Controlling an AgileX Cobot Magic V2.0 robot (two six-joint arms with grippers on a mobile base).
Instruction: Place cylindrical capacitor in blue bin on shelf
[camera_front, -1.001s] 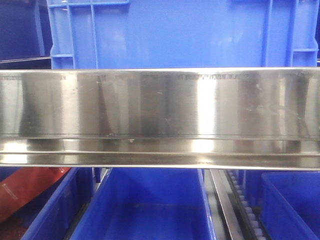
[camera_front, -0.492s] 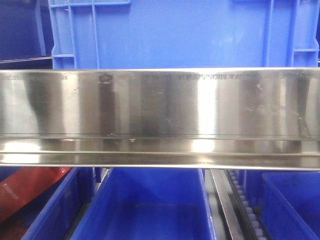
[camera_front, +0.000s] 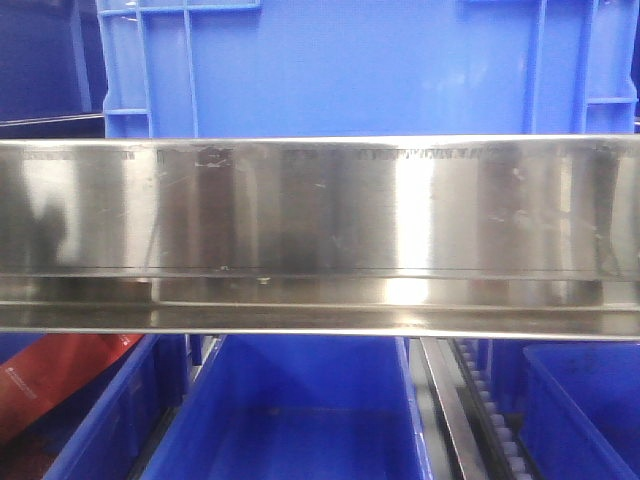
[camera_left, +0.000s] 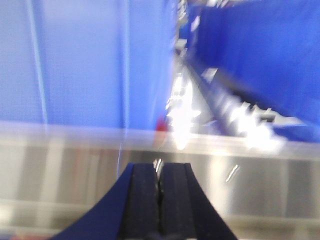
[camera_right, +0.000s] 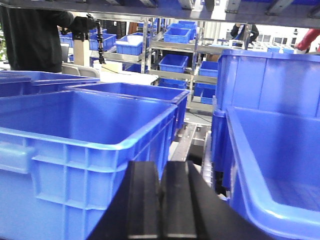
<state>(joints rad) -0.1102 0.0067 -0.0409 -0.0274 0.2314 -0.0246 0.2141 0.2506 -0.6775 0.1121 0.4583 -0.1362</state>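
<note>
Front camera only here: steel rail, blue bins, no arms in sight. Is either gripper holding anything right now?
Observer: The left gripper has its pads pressed together. Nothing shows between them, though that view is blurred.
Operator: The right one?
Observer: The right gripper is shut too, pads touching, nothing between them.
Operator: What faces it?
Observer: An open blue bin to the left in its view, and a second bin to the right.

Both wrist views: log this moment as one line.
left pincer: shut, facing shelf rail, view blurred | right pincer: shut, nothing seen held, between blue bins | capacitor: not visible
</note>
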